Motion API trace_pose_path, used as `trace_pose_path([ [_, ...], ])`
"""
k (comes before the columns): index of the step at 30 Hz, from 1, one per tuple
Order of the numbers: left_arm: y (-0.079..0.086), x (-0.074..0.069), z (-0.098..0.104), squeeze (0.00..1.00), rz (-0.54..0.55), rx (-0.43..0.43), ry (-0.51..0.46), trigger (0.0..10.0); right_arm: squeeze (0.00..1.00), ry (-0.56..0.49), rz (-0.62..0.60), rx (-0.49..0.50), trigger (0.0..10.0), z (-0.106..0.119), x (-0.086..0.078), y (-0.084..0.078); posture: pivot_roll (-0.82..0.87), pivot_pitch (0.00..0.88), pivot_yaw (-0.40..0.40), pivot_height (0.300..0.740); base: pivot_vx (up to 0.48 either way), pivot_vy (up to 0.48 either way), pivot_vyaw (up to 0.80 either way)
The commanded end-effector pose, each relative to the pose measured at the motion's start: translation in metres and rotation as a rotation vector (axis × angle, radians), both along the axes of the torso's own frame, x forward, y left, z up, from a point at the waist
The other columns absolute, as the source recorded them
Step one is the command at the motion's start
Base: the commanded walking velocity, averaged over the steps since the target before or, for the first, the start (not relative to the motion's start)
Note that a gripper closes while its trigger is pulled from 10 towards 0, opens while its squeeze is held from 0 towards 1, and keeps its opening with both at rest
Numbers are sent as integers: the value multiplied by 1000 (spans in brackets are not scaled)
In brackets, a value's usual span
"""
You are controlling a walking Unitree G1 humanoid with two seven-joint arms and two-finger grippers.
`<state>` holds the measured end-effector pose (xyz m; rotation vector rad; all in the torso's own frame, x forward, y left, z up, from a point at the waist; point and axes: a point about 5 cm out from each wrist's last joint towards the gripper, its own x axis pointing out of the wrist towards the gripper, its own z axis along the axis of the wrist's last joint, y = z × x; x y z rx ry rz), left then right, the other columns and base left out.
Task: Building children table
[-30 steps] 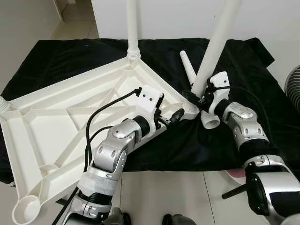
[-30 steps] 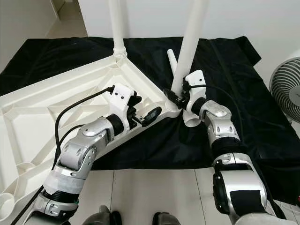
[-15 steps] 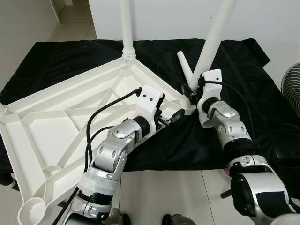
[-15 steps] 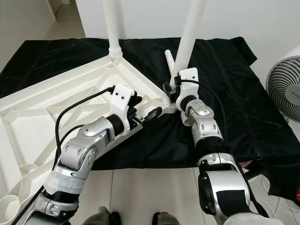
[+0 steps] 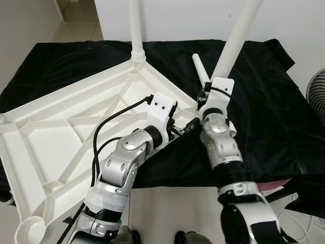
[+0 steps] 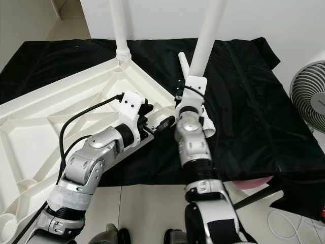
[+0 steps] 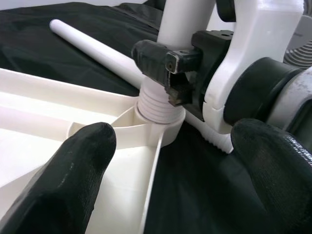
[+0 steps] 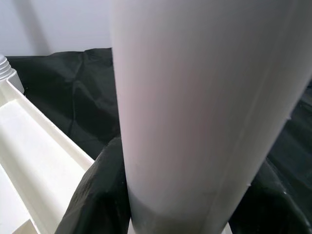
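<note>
Left eye view: our right gripper [image 5: 206, 96] is clamped on the leg [image 5: 232, 43], which tilts up and right from the tabletop [image 5: 61, 129] corner socket. Our left gripper [image 5: 184, 127], fingers apart, sits just left of that socket.

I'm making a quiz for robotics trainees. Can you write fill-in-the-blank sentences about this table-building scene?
1. The upturned white tabletop lies on a ____ cloth.
2. The right gripper is shut on a white ____ at the tabletop's corner socket.
3. The left gripper has its fingers ____.
4. A spare leg lies flat ____ the gripped one.

Missing words: black; leg; open; behind
</note>
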<state>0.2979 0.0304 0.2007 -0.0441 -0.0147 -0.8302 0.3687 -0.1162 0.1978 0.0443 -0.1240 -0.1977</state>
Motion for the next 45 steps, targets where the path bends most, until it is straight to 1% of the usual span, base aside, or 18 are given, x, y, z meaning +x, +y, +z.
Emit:
trace_pose_path([
  [1, 1, 0, -3, 0, 48, 7, 12, 10000, 0, 27, -5, 30, 10000, -5, -6, 3, -117, 108, 23, 740, 0, 0, 0],
  [5, 1, -1, -4, 0, 43, 12, 14, 10000, 0, 24, 60, 10, 10000, 0, -19, 13, -119, 114, 22, 740, 0, 0, 0],
  [12, 2, 0, -4, 0, 44, 12, 15, 10000, 0, 67, 158, 0, 10000, -7, -35, 30, -123, 121, 25, 740, 0, 0, 0],
  [17, 2, -2, -8, 0, 30, 30, 15, 10000, 0, 64, 164, -13, 10000, -7, -39, 30, -125, 120, 27, 740, 0, 0, 0],
  [19, 1, -5, -9, 0, -7, 45, 6, 10000, 0, 56, 198, 9, 10000, -6, -41, 29, -125, 120, 27, 740, 0, 0, 0],
  [21, 1, -5, -9, 0, -14, 47, 5, 10000, 0, 56, 207, 14, 10000, -6, -42, 29, -125, 120, 27, 740, 0, 0, 0],
  [22, 0, -6, -9, 0, -22, 50, 2, 10000, 0, 34, 220, 5, 10000, -4, -43, 28, -125, 120, 27, 740, 0, 0, 0],
  [23, 0, -6, -9, 0, -26, 52, -1, 10000, 1000, 18, 245, 7, 10000, -3, -44, 27, -121, 115, 25, 740, 0, 0, 0],
  [26, 0, -7, -9, 0, -31, 56, -4, 10000, 1000, -11, 281, 7, 10000, 0, -44, 23, -121, 115, 25, 740, 0, 0, 0],
  [29, -1, -6, -9, 0, -27, 61, -7, 10000, 1000, -55, 326, 10, 10000, 7, -39, 13, -125, 110, 25, 740, 0, 0, 0],
  [32, -2, -5, -9, 0, -23, 61, -5, 10000, 1000, -61, 342, 2, 10000, 8, -37, 9, -125, 110, 25, 740, 0, 0, 0],
  [33, -5, -6, -9, 0, -32, 58, -4, 10000, 1000, -58, 400, -26, 10000, 10, -33, 5, -132, 107, 26, 740, 0, 0, 0],
  [34, -5, -6, -9, 0, -32, 58, -4, 10000, 1000, -58, 400, -26, 10000, 10, -33, 5, -132, 107, 26, 740, 0, 0, 0],
  [35, -6, -6, -9, 0, -35, 58, -5, 10000, 0, -28, 479, -73, 10000, 8, -29, 3, -132, 107, 26, 740, 0, 0, 0],
  [38, -7, -6, -9, 0, -35, 59, -7, 10000, 0, -4, 519, -96, 10000, 6, -26, -1, -135, 105, 24, 740, 0, 0, 0],
  [40, -7, -5, -8, 0, -35, 58, -12, 10000, 0, 32, 616, -158, 10000, 1, -22, -5, -134, 102, 24, 740, 0, 0, 0],
  [43, -7, -5, -7, 0, -35, 57, -13, 10000, 0, 41, 653, -188, 10000, -1, -21, -7, -135, 99, 25, 740, 0, 0, 0],
  [45, -7, -5, -7, 0, -35, 56, -16, 10000, 0, 49, 728, -268, 10000, -6, -19, -12, -132, 96, 24, 740, 0, 0, 0],
])
